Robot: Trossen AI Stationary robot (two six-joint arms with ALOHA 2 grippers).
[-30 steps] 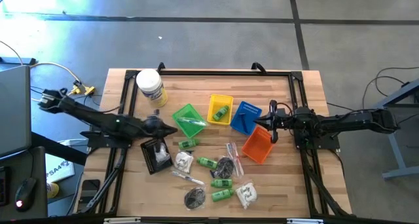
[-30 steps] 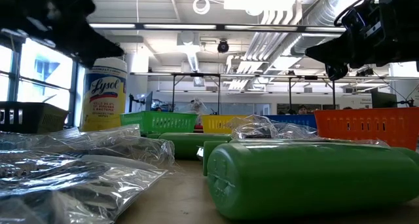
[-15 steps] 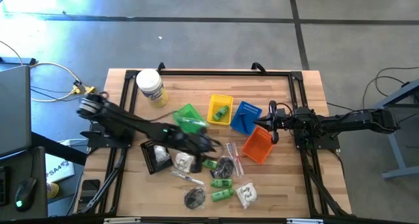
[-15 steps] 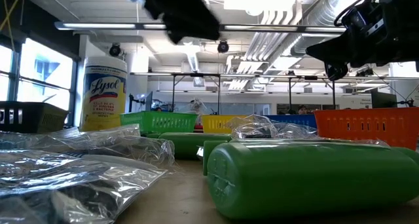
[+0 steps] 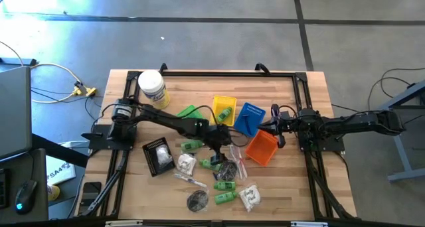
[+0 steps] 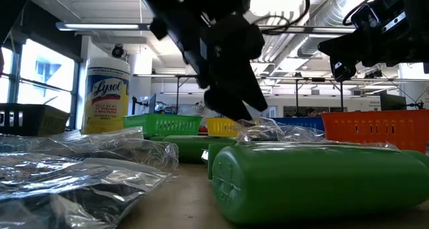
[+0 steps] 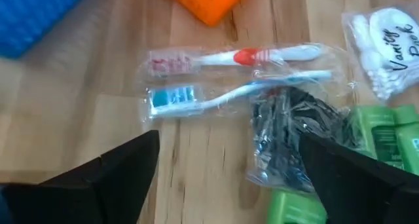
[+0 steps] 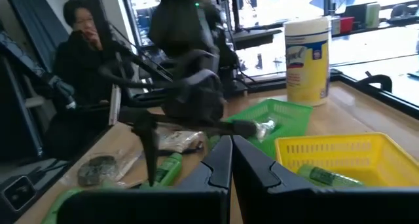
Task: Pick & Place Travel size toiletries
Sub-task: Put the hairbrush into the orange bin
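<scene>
Hovering left gripper [image 7: 226, 168], fingers spread | wrapped toothbrushes [image 7: 236, 76] lie crosswise to fingers; right gripper [image 8: 229, 160] closed

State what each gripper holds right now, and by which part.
Nothing is held. The left gripper hangs open above the wrapped toothbrushes; the right gripper is shut on nothing beside the orange basket.

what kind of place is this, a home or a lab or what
Most likely a robotics lab or workshop, not a home. The low view shows exposed ceiling ducts and strip lights; the table carries a bolted metal frame with two arms; a bare concrete floor surrounds it.
</scene>
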